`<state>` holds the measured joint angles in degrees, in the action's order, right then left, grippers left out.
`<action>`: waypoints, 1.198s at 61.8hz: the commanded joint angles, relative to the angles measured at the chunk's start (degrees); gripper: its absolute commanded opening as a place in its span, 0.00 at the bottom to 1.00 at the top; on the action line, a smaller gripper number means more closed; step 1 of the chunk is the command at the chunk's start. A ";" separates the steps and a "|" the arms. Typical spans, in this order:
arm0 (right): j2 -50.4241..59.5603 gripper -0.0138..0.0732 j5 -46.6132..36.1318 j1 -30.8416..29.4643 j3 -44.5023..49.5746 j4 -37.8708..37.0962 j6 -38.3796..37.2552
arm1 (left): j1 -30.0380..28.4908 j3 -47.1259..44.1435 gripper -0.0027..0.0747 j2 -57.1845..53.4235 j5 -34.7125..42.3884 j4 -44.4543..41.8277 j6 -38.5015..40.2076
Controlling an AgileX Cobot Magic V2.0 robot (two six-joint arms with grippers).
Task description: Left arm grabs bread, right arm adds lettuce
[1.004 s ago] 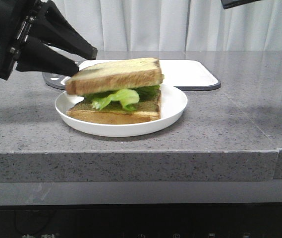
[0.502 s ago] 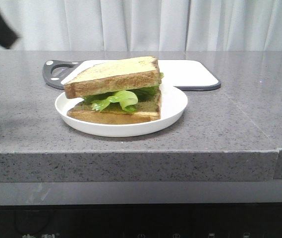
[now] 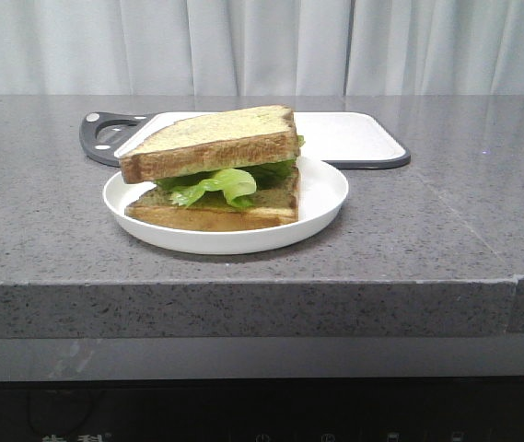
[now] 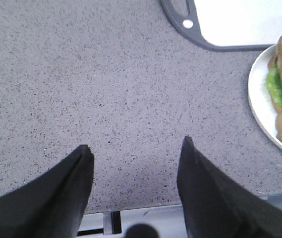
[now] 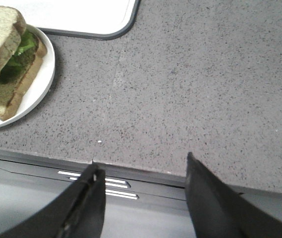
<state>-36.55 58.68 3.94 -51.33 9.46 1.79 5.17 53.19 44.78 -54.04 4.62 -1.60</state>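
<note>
Lettuce mostly under bread

The bread lies on the lettuce, on a lower slice, in a plate; a board lies behind.

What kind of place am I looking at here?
Probably a kitchen-style counter: a speckled grey stone worktop, a white cutting board, and a sandwich on a white plate, with curtains behind.

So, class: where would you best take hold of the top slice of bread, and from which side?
Pinch the top slice across its crust edges, coming from above on the robot's left: that corner juts past the lettuce, probably leaving a finger room beneath.
</note>
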 commanded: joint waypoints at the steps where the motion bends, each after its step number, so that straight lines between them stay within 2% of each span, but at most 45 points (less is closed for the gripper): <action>1: 3.36 0.61 -4.82 -0.36 0.75 -0.34 -0.13 | -0.22 -1.91 0.54 -4.53 6.67 0.29 1.60; 13: 9.37 0.61 -6.05 -0.36 4.42 -0.92 -0.01 | -0.22 -7.05 0.53 -11.55 11.88 0.29 1.60; 18: 10.66 0.59 -6.33 -0.36 5.12 -1.71 -0.01 | -0.22 -7.98 0.50 -12.85 13.42 0.29 1.60; 26: 11.22 0.42 -6.34 -0.36 5.45 -2.20 -0.01 | -0.22 -8.09 0.32 -12.98 13.83 0.29 1.60; 34: 11.22 0.20 -6.39 -0.36 5.45 -2.20 -0.01 | -0.22 -8.09 0.12 -12.98 14.08 0.29 1.60; 40: 11.22 0.07 -6.39 -0.36 5.45 -2.20 -0.01 | -0.22 -8.09 0.01 -12.88 14.97 0.29 1.60; 74: 11.22 0.08 -4.15 -0.36 5.45 -2.32 -0.01 | -0.22 -8.09 0.01 -12.88 15.10 1.79 1.60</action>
<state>-25.02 57.91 3.94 -44.50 7.61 1.79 5.17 43.67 31.64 -43.60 5.66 -0.56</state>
